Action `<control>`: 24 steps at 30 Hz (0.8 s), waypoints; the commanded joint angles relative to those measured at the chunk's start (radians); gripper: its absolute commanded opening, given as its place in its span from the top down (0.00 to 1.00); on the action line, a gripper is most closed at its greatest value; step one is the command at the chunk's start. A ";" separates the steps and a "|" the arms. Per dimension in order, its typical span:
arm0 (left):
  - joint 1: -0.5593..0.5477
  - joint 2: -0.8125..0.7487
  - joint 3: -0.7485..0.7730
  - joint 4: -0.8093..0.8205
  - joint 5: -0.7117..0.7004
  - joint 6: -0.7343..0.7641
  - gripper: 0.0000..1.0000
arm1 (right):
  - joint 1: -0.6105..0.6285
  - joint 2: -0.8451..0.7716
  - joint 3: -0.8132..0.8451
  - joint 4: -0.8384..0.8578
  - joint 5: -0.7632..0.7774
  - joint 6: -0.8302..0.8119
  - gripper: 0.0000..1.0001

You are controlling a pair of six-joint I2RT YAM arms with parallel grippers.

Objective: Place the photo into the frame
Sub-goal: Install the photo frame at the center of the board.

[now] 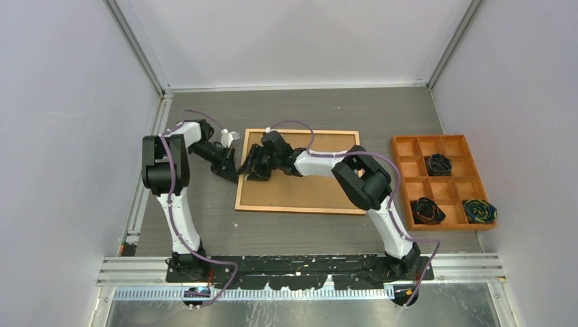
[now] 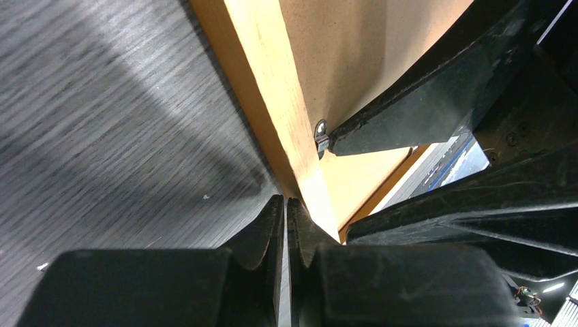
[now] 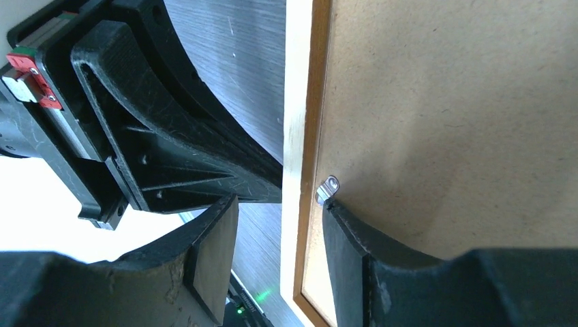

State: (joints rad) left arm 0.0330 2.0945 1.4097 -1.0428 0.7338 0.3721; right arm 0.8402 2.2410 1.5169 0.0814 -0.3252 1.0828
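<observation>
Two grippers of mine meet at the left side of the frame [image 1: 300, 209], which lies flat in the middle of the grey wood-grain desk [image 1: 204, 225], a little right of centre, with its long sides running left to right. The frame is back side up: a plain brown backing board [image 1: 307, 187] fills it, and a thin orange-brown wooden border runs around that board. My left gripper [image 1: 230, 172] comes in from the left and sits just outside the frame's left border. In the left wrist view its two black fingers are pressed together with nothing between them, and their tips [image 2: 276, 211] are right against the outer edge of the pale wood. My right arm reaches across the backing board from the right, so my right gripper [image 1: 253, 170] is at the same left border, close to the left gripper. In the right wrist view its fingers are spread apart and straddle the border. One finger hangs over the desk outside the frame, clear of the wood. The other finger is over the backing board, and its tip [image 3: 334, 211] touches a small silver metal tab [image 3: 328, 187] fixed at the inner edge of the border. I cannot tell whether the tab is turned over the board or off it. Well apart, on the far right of the desk, stands an orange compartment tray [image 1: 429, 137] with dark coiled bundles [image 1: 438, 163] in three of its compartments.
</observation>
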 commanded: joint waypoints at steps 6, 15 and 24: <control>-0.002 -0.010 -0.009 0.010 -0.001 -0.005 0.94 | 0.016 0.025 0.032 0.019 -0.003 0.021 0.47; -0.003 -0.020 -0.017 0.009 -0.003 -0.001 0.94 | 0.015 0.059 0.066 0.018 0.017 0.024 0.47; -0.003 -0.030 -0.011 -0.006 -0.004 0.008 0.94 | 0.011 0.026 0.052 0.011 0.010 0.005 0.47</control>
State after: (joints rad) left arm 0.0330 2.0945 1.4002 -1.0363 0.7258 0.3725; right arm 0.8490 2.2864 1.5677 0.1009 -0.3351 1.1095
